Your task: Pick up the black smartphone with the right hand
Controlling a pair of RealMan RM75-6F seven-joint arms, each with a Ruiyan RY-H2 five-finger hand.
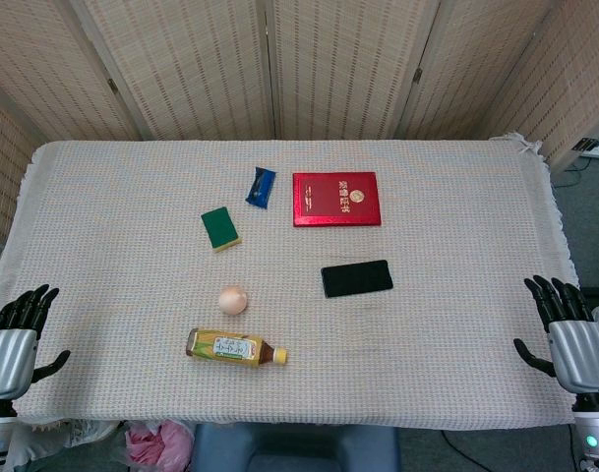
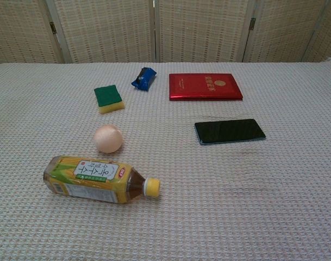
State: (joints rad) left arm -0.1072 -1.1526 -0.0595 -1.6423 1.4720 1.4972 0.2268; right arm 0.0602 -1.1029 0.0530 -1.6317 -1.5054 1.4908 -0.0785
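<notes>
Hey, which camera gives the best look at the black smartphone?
The chest view: the black smartphone lies large and unobstructed on the cloth, glossy face up. The head view shows the same phone smaller, from above, below the red booklet.

Tan woven folding screen panels [image 1: 309,69] are standing behind the far edge of the cloth-covered desk [image 1: 456,334]; grey floor [image 1: 584,216] is showing beside its right edge.

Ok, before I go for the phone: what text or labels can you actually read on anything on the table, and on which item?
Nothing reads clearly enough to quote.
Bottle: label carries large East Asian characters and a small red badge, too blurred to read.
Red booklet: gold emblem and gold characters on the cover, too small to read.
Blue packet: no legible print.
Black smartphone: dark screen, no text.
Green sponge and egg: no markings.
</notes>
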